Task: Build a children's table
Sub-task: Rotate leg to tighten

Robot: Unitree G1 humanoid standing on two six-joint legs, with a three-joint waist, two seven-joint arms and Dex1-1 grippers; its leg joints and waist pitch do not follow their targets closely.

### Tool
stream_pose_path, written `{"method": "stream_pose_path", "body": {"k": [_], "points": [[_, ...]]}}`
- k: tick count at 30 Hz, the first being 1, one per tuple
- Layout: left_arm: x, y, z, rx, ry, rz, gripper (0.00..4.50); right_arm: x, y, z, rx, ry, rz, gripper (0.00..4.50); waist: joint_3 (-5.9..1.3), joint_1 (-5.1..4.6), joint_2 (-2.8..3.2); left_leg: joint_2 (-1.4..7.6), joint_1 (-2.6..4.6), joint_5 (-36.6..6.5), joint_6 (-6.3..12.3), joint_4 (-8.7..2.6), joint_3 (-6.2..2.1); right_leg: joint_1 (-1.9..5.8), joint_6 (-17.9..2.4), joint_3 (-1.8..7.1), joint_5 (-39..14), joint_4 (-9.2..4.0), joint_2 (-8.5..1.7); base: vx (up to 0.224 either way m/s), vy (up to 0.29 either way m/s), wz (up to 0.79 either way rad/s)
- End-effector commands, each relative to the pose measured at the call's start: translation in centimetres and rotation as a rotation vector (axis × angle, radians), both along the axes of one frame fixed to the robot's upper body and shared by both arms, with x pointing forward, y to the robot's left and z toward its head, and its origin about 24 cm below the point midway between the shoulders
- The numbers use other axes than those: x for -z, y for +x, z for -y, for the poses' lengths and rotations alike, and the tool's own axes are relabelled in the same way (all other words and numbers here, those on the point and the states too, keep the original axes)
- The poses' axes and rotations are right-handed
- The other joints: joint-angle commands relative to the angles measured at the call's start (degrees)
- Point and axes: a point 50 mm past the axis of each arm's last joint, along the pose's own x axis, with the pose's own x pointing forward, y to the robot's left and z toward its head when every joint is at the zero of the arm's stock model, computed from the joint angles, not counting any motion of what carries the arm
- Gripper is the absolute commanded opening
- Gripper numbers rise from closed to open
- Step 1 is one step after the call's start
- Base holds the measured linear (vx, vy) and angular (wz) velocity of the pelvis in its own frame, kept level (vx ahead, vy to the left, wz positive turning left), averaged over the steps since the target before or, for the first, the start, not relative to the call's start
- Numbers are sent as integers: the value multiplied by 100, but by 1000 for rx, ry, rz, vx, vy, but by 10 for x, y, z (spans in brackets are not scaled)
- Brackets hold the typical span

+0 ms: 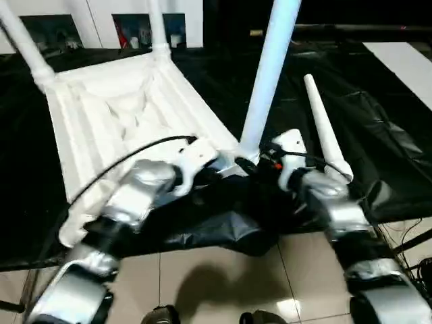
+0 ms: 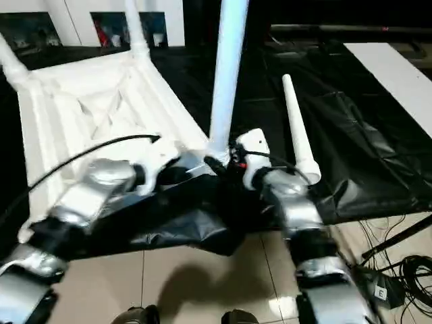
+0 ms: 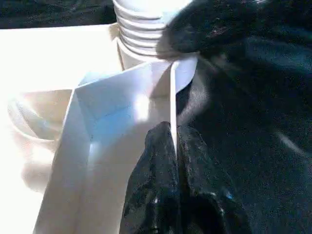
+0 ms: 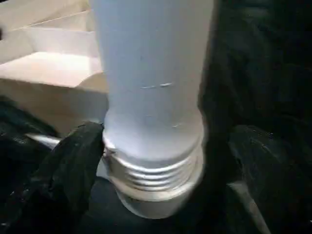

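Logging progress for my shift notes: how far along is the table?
Two far legs stand in the upturned tabletop. The third leg is upright at the near corner socket, right claw around its threaded base, left claw pinching the rim. The fourth leg lies loose.

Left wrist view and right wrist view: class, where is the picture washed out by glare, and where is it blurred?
Left wrist view: the tabletop burns out to flat white; the left hand is a soft dark blur. Right wrist view: the leg is pale and soft-edged, its threaded end legible, the right hand's fingers blurred.
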Motion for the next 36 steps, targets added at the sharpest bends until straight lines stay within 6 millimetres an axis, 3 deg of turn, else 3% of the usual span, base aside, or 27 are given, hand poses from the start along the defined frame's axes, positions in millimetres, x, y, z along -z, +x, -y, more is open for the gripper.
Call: {"method": "stream_pose_path", "body": {"k": [1, 3, 8, 13, 18, 24, 29, 31, 34, 36], "points": [[13, -15, -4, 95, 17, -90, 0, -2, -10, 5, -145, -24, 3, 441, -377, 16, -14, 315, 129, -321, 774, -282, -128, 296, -1569, 250, 630, -318, -378, 0, 0, 0], [10, -23, -6, 175, 12, -111, 0, -5, -15, 10, -217, -35, 13, 441, -392, 19, -18, 325, 132, -44, 955, -262, -127, 302, -1700, 233, 1185, -259, -358, 0, 0, 0], [5, -31, -7, 252, 13, -123, 0, -9, -20, 10, -311, -24, 2, 441, -395, 25, -4, 337, 175, 25, 1081, -241, -106, 283, -1848, 231, 1297, -247, -367, 0, 0, 0], [4, -36, -7, 284, 9, -136, 0, -7, -20, 5, -370, -57, -8, 441, -376, 73, -15, 345, 182, -190, 894, -261, -100, 279, -1805, 238, 750, -277, -384, 0, 0, 0], [4, -36, -8, 286, 11, -142, 0, -6, -20, 5, -399, -52, -23, 395, -375, 72, -17, 336, 182, -393, 723, -269, -105, 276, -1738, 246, 449, -297, -388, 0, 0, 0], [4, -37, -10, 286, 16, -150, 0, -4, -21, 5, -413, -53, -28, 343, -411, 76, -21, 319, 169, -137, 825, -232, -106, 294, -1770, 243, 879, -244, -380, 0, 0, 0], [5, -37, -11, 281, 23, -158, 0, -1, -22, 4, -412, -59, -31, 318, -422, 80, -11, 322, 167, -110, 860, -221, -108, 296, -1802, 235, 907, -235, -381, 0, 0, 0], [7, -34, -11, 251, 25, -159, 0, 1, -21, 4, -388, -54, -37, 288, -420, 78, -16, 319, 164, -124, 856, -219, -106, 299, -1807, 237, 896, -235, -379, 0, 0, 0], [10, -27, -10, 179, 31, -148, 0, 6, -15, 3, -269, -17, -58, 277, -389, 60, -16, 323, 170, -405, 715, -245, -104, 277, -1790, 245, 451, -284, -387, 0, 0, 0], [12, -13, -7, 46, 15, -113, 0, 13, -5, 2, -81, 31, -106, 274, -357, 30, -18, 319, 184, -847, 455, -278, -107, 257, -1711, 260, -270, -362, -397, 0, 0, 0]]}}
